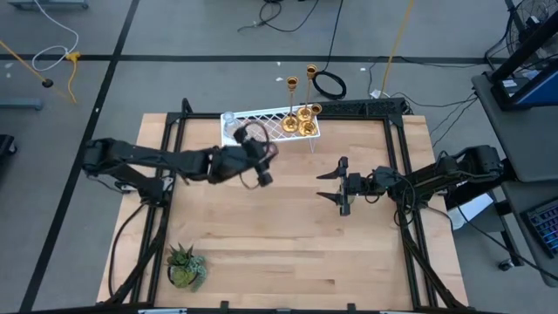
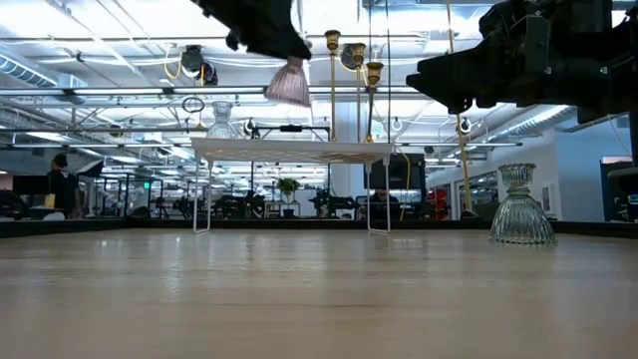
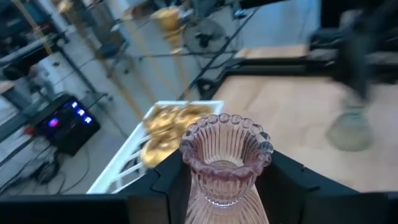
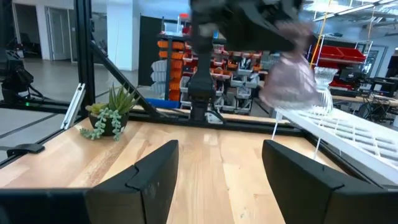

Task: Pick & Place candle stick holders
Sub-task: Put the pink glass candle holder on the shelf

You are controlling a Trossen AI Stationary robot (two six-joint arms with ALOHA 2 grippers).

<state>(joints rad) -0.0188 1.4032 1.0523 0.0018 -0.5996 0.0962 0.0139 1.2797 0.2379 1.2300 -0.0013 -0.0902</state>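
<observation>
My left gripper (image 1: 258,161) is shut on a pink ribbed glass candle stick holder (image 3: 227,168), high above the table near the white wire rack (image 1: 277,126). Several gold holders (image 1: 302,118) and a clear glass one (image 1: 228,119) stand on the rack. Another clear glass holder (image 2: 520,207) stands on its base on the table, below my right arm. My right gripper (image 4: 217,180) is open and empty above the table's right middle (image 1: 331,186). My left gripper pinches the pink holder's ribbed body (image 3: 205,186) between its two fingers, one on each side, below the scalloped rim (image 3: 227,124). The holder is lifted clear of the table and the rack and sticks out below the gripper in the low view (image 2: 289,85).
A spiky green potted plant (image 1: 185,266) stands at the table's near left corner. A black frame (image 1: 401,166) runs along the table's left, right and far edges. Bare wood lies between the two grippers and toward the near edge.
</observation>
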